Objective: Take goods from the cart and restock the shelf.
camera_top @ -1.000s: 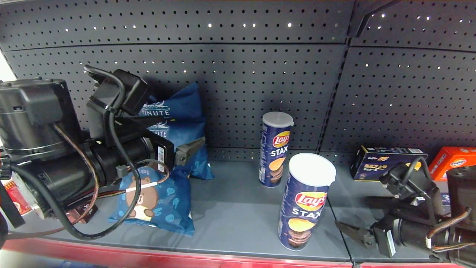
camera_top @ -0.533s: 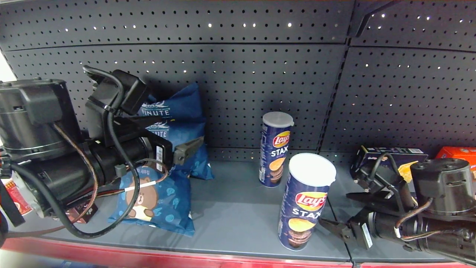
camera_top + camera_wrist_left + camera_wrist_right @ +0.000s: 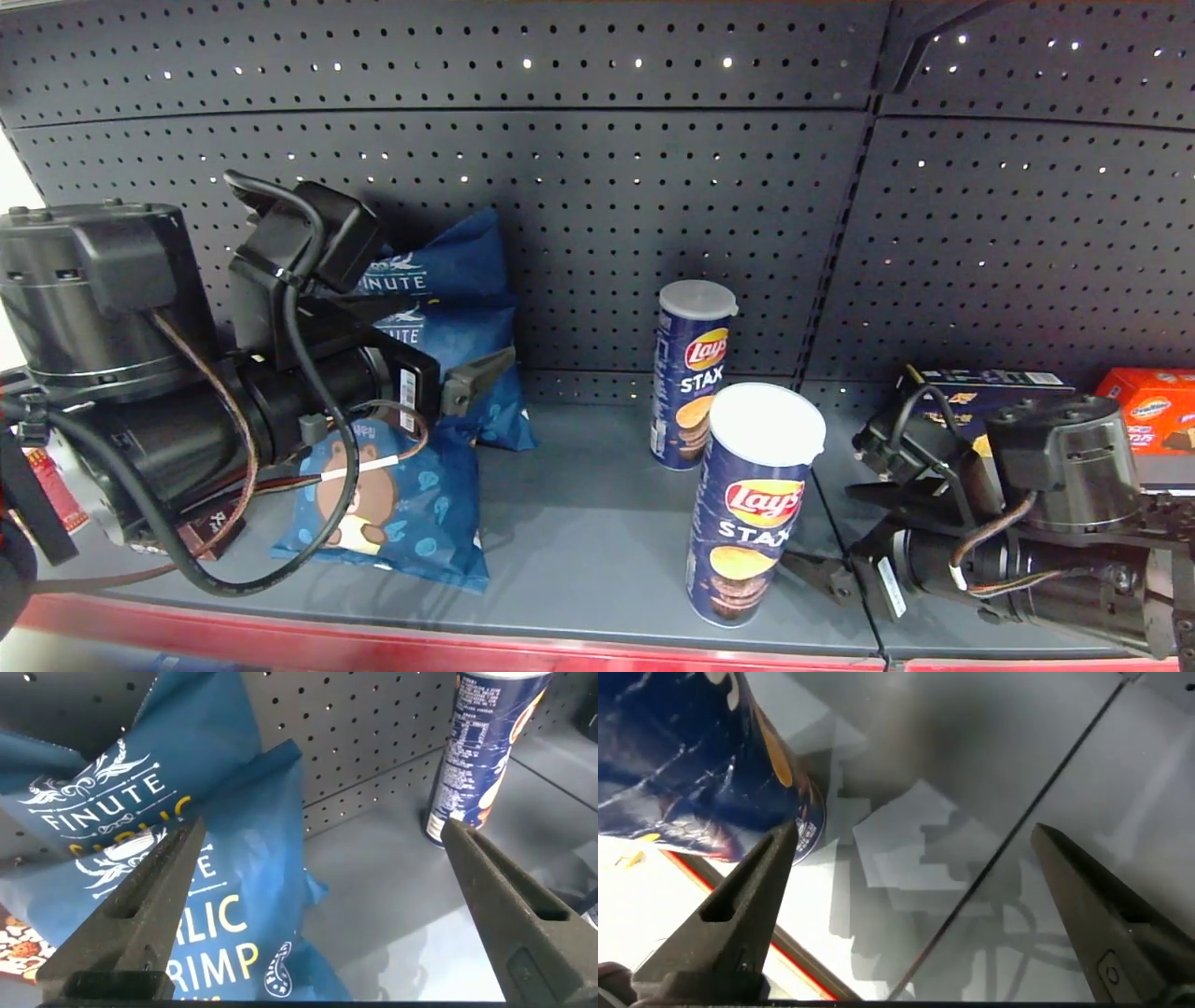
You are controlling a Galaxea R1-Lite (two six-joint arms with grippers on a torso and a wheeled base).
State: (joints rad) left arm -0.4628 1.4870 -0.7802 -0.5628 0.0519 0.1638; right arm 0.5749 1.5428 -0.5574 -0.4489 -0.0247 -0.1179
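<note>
The right gripper (image 3: 912, 831) had its jaws spread wide, with nothing between them. Over the last second it had travelled low across the shelf (image 3: 579, 532) from the right edge toward the middle. One finger ended up just beside the base of the front chips can (image 3: 752, 504); whether it actually touched the can could not be told. The can itself had shifted a little to the left over that second. It stood upright near the shelf's front lip, in front of the rear chips can (image 3: 689, 373) and slightly to its right. That read as a nudge, lining up a can already delivered, rather than a new pick.

The left gripper (image 3: 322, 826) was also open and empty. It hung in front of the blue snack bags (image 3: 439, 280) leaning on the back panel and above the bear-print bag (image 3: 392, 504); its arm had drifted only slightly. The dark box (image 3: 1008, 381) and orange box (image 3: 1144, 411) further right had not moved.

With both grippers empty, the next item would probably have to come from the cart
</note>
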